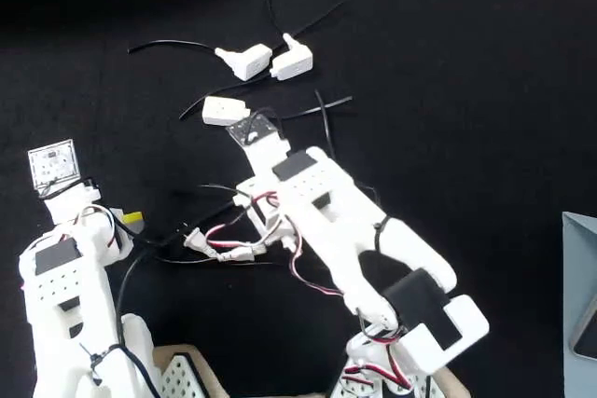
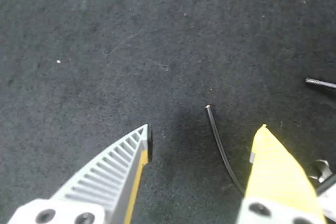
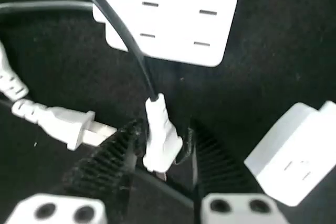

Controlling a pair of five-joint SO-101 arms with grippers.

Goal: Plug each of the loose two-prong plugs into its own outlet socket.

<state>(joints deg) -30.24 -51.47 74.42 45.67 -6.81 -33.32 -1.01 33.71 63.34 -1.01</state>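
Table cover [image 1: 485,90]: plain black.
Outlet sockets [image 3: 168,19]: white, dark slots.
Plug between right fingers: white, black cord [image 3: 126,40].
Loose plug [image 3: 65,123]: white, pale metal prongs.
Left gripper [image 2: 205,129]: one finger grey and ribbed, one yellow.
Right gripper [image 3: 163,127]: black, ribbed.
Arms [image 1: 345,221]: white; red and white wires [image 1: 308,279].

Quick headcount from my side: five white outlet blocks [image 1: 244,61] [image 1: 292,62] [image 1: 225,111] on the black table [image 1: 466,90]. The one closest to me has four slots [image 3: 149,4], so two pairs. For two-prong plugs I make out three: one plug [image 3: 160,148] between my right claw's fingers, a second loose plug [image 3: 65,124] just beside it, and a third [image 3: 11,85] cut off at the edge, so I'm less sure of that one. As for black cords [image 1: 173,42], there are several, too tangled to count properly. And two arms [image 1: 65,295] [image 1: 354,230], both mine.
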